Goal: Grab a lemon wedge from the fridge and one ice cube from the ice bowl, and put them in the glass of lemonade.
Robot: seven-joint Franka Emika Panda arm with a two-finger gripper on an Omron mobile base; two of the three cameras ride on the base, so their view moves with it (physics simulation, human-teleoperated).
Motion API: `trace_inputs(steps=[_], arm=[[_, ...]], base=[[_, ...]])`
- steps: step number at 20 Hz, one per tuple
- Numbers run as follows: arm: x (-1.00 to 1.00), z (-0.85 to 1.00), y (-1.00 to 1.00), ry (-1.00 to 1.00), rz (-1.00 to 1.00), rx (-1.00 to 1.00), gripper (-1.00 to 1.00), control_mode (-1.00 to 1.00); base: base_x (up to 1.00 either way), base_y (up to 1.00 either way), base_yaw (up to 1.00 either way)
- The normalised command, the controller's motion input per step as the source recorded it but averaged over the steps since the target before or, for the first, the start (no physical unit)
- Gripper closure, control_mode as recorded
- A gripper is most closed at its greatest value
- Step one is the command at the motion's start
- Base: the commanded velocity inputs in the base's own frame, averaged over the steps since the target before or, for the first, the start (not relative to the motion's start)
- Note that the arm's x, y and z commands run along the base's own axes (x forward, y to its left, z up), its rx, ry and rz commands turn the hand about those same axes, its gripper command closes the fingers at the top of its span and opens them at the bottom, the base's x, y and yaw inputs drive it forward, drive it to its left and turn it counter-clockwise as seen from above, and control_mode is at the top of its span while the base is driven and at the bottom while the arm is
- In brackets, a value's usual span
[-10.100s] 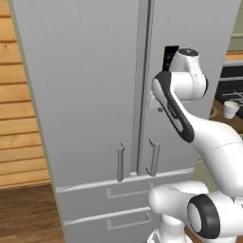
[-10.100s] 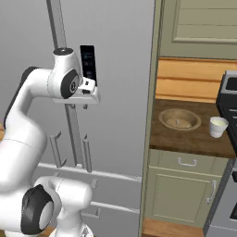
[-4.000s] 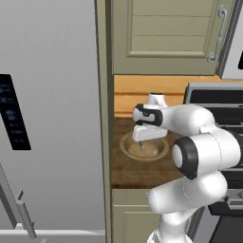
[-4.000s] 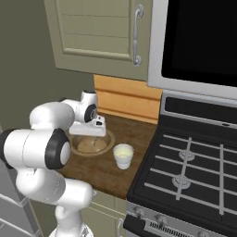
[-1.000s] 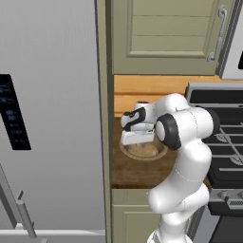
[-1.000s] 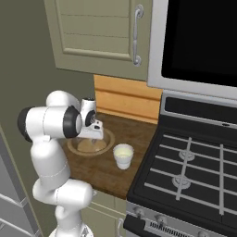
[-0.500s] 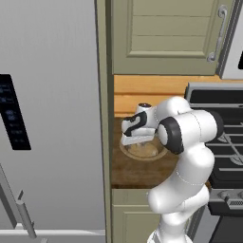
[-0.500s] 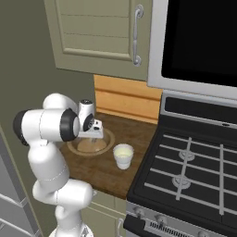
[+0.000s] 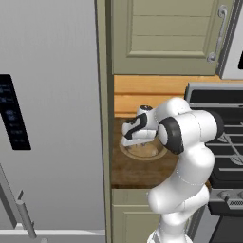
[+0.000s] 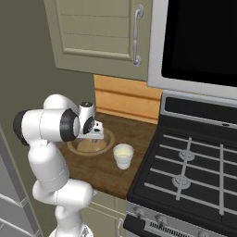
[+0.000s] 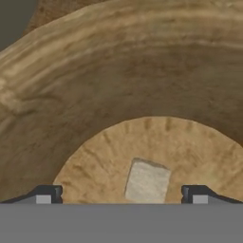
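Note:
My gripper (image 11: 121,195) hangs open low inside the ice bowl (image 11: 71,95), a wide, pale tan wooden bowl. One pale ice cube (image 11: 147,181) lies on the bowl's floor between the two fingertips (image 11: 45,194), touched by neither. From the base views the gripper (image 9: 129,141) (image 10: 95,137) points down into the ice bowl (image 9: 153,156) (image 10: 87,151) on the brown counter. The glass of lemonade (image 10: 123,155), a whitish cup of pale yellow liquid, stands just right of the bowl. The fridge (image 9: 47,118) fills the left side, doors closed. The lemon wedge is out of view.
A black stove (image 10: 185,176) adjoins the counter (image 10: 104,173) on the right, close to the cup. Olive wall cabinets (image 10: 97,32) hang above, and a wooden backsplash (image 10: 122,102) runs behind the bowl. The fridge's side wall bounds the counter on the left.
The hand has sunk lower into the ice bowl over the last second. Its jaws have stayed open, and the bowl and cup have not moved.

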Motion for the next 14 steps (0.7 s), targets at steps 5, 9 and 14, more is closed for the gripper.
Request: trace_inputs(steps=[5, 9, 14], arm=[[0.00, 0.00, 0.11, -0.01, 0.00, 0.02, -1.00, -1.00], [0.00, 0.00, 0.18, -0.02, 0.00, 0.02, -1.00, -1.00], [0.00, 0.00, 0.00, 0.00, 0.00, 0.00, -1.00, -1.00]], base=[[0.00, 0.00, 0.00], [0.00, 0.00, 0.00], [0.00, 0.00, 0.00]])
